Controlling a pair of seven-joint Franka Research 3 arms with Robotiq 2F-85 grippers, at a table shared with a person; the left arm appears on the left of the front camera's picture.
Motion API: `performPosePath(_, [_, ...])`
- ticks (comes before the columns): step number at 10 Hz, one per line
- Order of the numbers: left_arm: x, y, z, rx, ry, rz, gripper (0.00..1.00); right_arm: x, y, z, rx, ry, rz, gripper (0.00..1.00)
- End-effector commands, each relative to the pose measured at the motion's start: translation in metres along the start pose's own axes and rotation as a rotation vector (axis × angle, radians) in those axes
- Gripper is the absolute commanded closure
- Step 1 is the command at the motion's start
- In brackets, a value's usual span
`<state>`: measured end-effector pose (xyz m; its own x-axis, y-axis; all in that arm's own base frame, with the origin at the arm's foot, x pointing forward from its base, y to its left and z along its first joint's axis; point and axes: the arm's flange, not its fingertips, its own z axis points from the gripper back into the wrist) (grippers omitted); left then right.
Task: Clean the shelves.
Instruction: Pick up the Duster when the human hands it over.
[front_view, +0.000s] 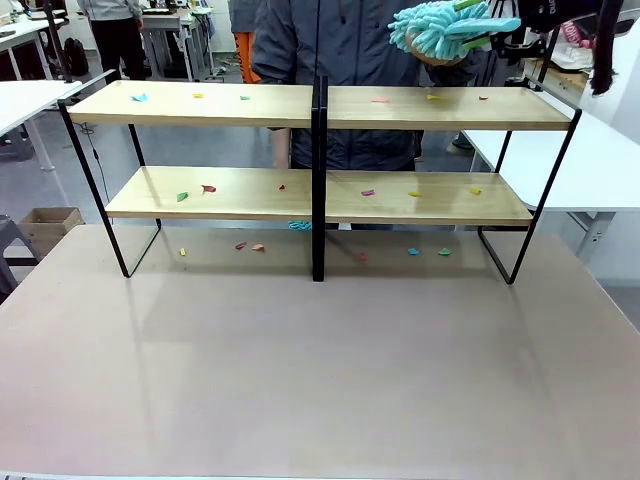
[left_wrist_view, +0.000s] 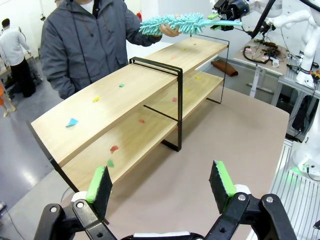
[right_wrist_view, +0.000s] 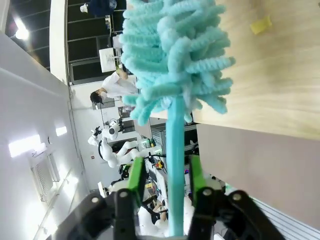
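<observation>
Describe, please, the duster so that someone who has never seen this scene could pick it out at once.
Find the shelves, two joined black-framed racks with light-wood boards, and look above the right end of the top board. The turquoise duster is there, its handle between the right tool's fingers; it alone is large and fluffy, unlike the flat scraps.

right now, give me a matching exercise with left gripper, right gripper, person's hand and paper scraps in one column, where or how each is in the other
1 left gripper
2 right gripper
3 person's hand
4 paper scraps

a strewn on the shelves' boards
b under the teal duster's head
c open, aimed toward the shelves
d straddling the teal duster's handle

Pairs: 1-c, 2-d, 3-b, 4-a
</observation>
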<state>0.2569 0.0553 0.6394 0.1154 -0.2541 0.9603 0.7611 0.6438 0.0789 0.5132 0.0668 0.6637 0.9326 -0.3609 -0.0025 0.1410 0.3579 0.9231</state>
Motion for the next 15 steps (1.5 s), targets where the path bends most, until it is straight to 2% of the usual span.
performPosePath(1, [-0.001,0.000,-0.001,-0.006,-0.001,-0.002,0.00,-0.002,-0.004,-0.001,-0.025,-0.039,0.011,1.00])
performPosePath(5, [-0.001,0.000,-0.001,-0.006,-0.001,-0.002,0.00,-0.002,-0.007,0.000,-0.070,-0.012,0.056,1.00])
performPosePath(7, [-0.001,0.000,-0.001,-0.006,-0.001,-0.002,0.00,-0.013,-0.002,0.005,-0.098,0.037,0.168,1.00])
performPosePath(8, [-0.001,0.000,-0.001,-0.006,-0.001,-0.002,0.00,-0.027,0.004,0.022,-0.126,0.074,0.279,1.00])
performPosePath(10, [-0.001,0.000,-0.001,-0.006,-0.001,-0.002,0.00,-0.058,0.015,0.078,-0.183,0.176,0.465,1.00])
performPosePath(11, [-0.001,0.000,-0.001,-0.006,-0.001,-0.002,0.00,-0.077,0.017,0.113,-0.231,0.293,0.521,1.00])
performPosePath(12, [-0.001,0.000,-0.001,-0.006,-0.001,-0.002,0.00,-0.091,0.014,0.146,-0.301,0.333,0.558,1.00])
performPosePath(13, [-0.001,0.000,-0.001,-0.006,-0.001,-0.002,0.00,-0.100,0.011,0.176,-0.345,0.313,0.600,1.00])
performPosePath(15, [-0.001,0.000,-0.001,-0.006,-0.001,-0.002,0.00,-0.114,0.004,0.258,-0.289,0.251,0.679,1.00])
